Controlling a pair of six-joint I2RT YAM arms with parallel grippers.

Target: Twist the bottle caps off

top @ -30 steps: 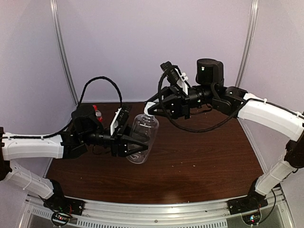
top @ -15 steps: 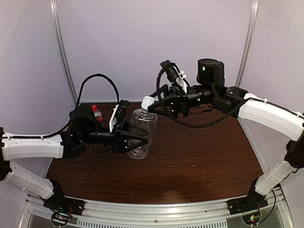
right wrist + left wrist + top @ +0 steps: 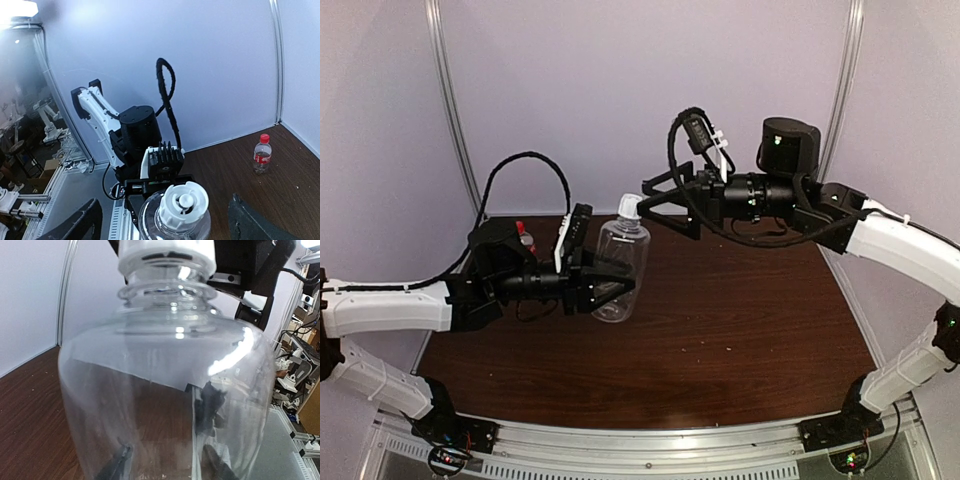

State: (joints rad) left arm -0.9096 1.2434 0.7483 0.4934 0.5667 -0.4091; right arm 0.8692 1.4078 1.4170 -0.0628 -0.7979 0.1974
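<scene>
My left gripper (image 3: 616,286) is shut on the body of the taller clear bottle (image 3: 618,268) and holds it upright above the table. Its white cap (image 3: 630,207) sits on the neck. In the left wrist view the bottle (image 3: 165,390) fills the frame, the white cap (image 3: 167,252) at the top, with a finger (image 3: 116,466) showing through the plastic. My right gripper (image 3: 645,201) is open just right of the cap. From the right wrist the cap (image 3: 183,202) lies between wide-apart fingers (image 3: 77,226), untouched. The small red-labelled bottle (image 3: 261,155) with its red cap (image 3: 264,137) stands on the table.
The small bottle (image 3: 526,238) stands at the back left of the brown table (image 3: 750,330), behind my left arm. Purple walls close the back and sides. A black cable loops over the left arm (image 3: 535,165).
My right gripper has opened off the white cap and risen slightly. The left arm has tipped the tall bottle more upright and shifted it slightly.
</scene>
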